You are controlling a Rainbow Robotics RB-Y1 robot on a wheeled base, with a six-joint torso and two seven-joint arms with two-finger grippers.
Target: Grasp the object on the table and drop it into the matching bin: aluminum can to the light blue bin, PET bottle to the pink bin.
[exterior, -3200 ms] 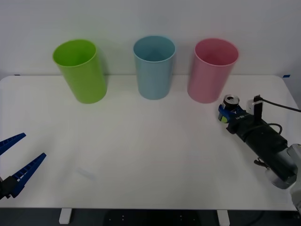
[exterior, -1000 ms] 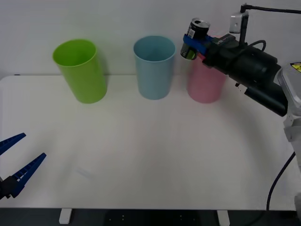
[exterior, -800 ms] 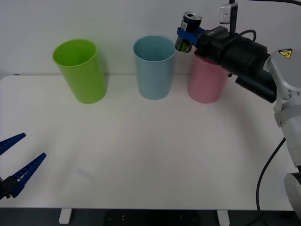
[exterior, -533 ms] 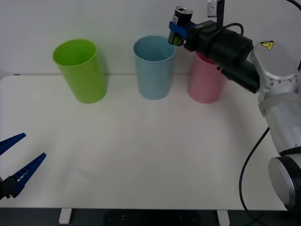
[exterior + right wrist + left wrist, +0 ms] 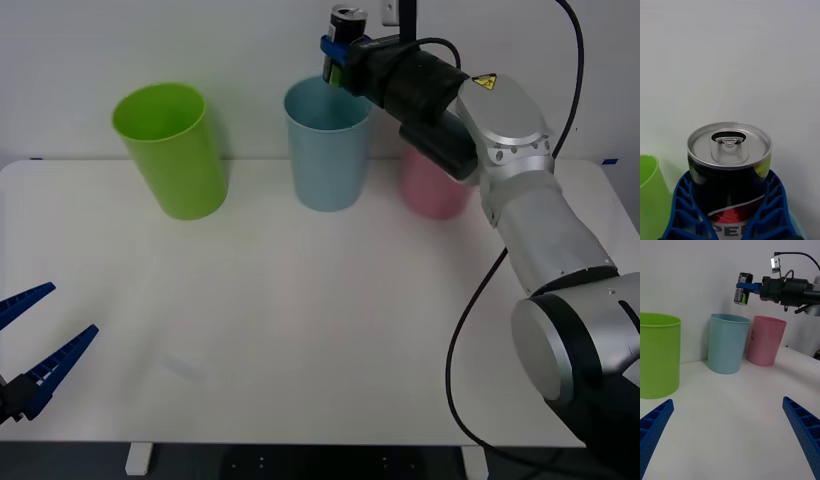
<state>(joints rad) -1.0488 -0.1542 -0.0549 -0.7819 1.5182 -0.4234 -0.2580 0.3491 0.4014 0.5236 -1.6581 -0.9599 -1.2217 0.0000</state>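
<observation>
My right gripper (image 5: 338, 48) is shut on the aluminum can (image 5: 342, 45), a small black can with yellow-green marks and a silver pull-tab top (image 5: 729, 144). It holds the can upright in the air, just above the rim of the light blue bin (image 5: 327, 142), toward the bin's right side. From the left wrist view the can (image 5: 744, 288) hangs above that bin (image 5: 727, 343). The pink bin (image 5: 432, 188) stands to the right, partly hidden behind my right arm. My left gripper (image 5: 35, 345) is open, low at the table's front left.
A lime green bin (image 5: 172, 150) stands at the back left of the white table (image 5: 300, 320). All three bins line up along the table's far edge against a white wall. My right arm reaches across in front of the pink bin.
My right gripper lifted the can from the table beside the pink bin and carried it up and left, past the pink bin, to above the light blue bin. The left arm stayed still.
</observation>
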